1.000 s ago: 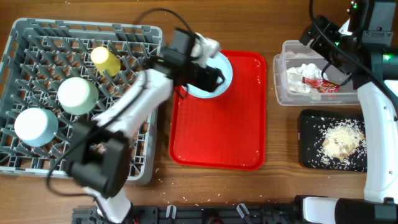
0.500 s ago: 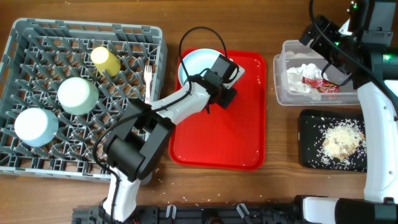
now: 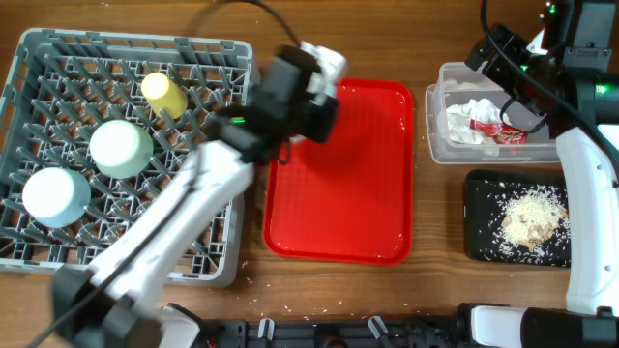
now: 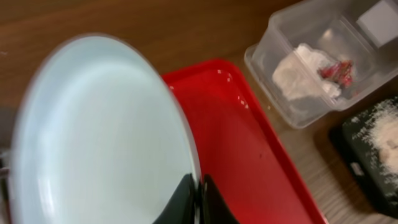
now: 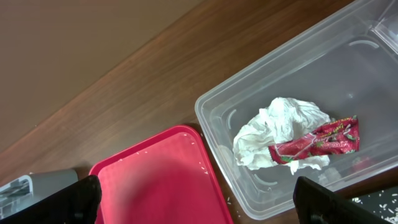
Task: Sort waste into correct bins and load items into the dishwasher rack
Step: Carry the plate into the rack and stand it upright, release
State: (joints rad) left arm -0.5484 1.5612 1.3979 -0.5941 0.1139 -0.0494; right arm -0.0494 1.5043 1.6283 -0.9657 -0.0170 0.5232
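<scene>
Left arm has the plate; right arm idle at the tub.
Overhead, the rack (image 3: 58, 253) fills the left of the frame, with the blue dish (image 3: 56, 196) at its lower left, the mint bowl (image 3: 121, 147) mid and the yellow cup (image 3: 164, 94) upper centre. The left gripper (image 4: 198, 194) is clenched on the rim of the plate (image 4: 99, 137). The plate is tilted on edge at the upper left corner of the red tray (image 3: 338, 193), just beside the rack's right wall; overhead, the blurred arm hides most of it. At upper right, the tub (image 3: 437, 126) holds the napkin (image 3: 468, 124) and wrapper (image 3: 511, 134). Below it, the black tray (image 3: 480, 232) holds the rice heap (image 3: 530, 217). The right gripper (image 5: 196, 196) sits near the tub's left end, fingers spread wide, grasping nothing.
</scene>
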